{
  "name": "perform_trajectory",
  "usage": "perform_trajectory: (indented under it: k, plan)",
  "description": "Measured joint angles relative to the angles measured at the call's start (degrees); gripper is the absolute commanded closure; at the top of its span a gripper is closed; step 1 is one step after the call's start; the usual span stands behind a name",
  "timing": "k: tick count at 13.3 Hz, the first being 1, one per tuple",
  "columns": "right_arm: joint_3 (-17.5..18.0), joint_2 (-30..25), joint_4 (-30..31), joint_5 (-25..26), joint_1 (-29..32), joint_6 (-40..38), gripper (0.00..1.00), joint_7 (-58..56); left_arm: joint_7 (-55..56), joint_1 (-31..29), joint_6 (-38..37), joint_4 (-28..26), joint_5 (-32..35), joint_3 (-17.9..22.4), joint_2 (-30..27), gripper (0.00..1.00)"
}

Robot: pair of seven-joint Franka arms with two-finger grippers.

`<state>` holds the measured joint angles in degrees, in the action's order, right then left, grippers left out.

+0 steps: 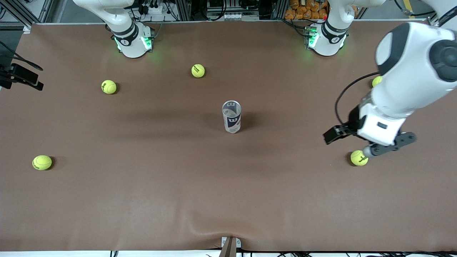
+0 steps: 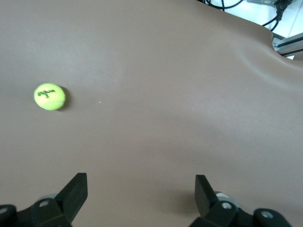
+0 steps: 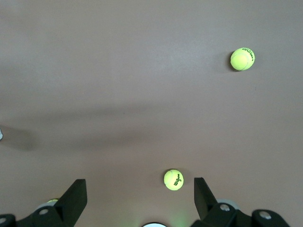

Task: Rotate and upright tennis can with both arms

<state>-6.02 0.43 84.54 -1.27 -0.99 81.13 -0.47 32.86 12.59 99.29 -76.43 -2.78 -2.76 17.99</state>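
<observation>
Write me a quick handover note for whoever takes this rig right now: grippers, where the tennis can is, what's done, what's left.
Left gripper: open, empty, over the table near a tennis ball at the left arm's end.
Right gripper: open, empty, over bare table with loose balls below.
Tennis can: standing upright mid-table, untouched by either arm.
Done: can looks upright.
Left: seemingly nothing but parking the arms.

A brown tabletop [image 1: 142,200] carries five yellow-green tennis balls: two [image 1: 109,86] [image 1: 198,70] near the bases, one [image 1: 42,162] toward the right arm's end, two [image 1: 358,158] [image 1: 376,81] toward the left arm's end.
</observation>
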Motion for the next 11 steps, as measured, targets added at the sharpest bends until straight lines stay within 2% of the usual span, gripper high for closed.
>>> perform_trajectory:
  k: [5, 11]
  plan:
    - [0.0, 0.0, 0.0, 0.0, 0.0, 0.0, 0.00, 0.0, -9.2, -7.9, -7.0, 0.0, 0.0, -1.7, -4.7, 0.00]
    - [0.1, 0.0, 0.0, 0.0, 0.0, 0.0, 0.00, 0.0, -13.9, -11.0, -17.2, -0.2, 0.0, -3.0, -11.6, 0.00]
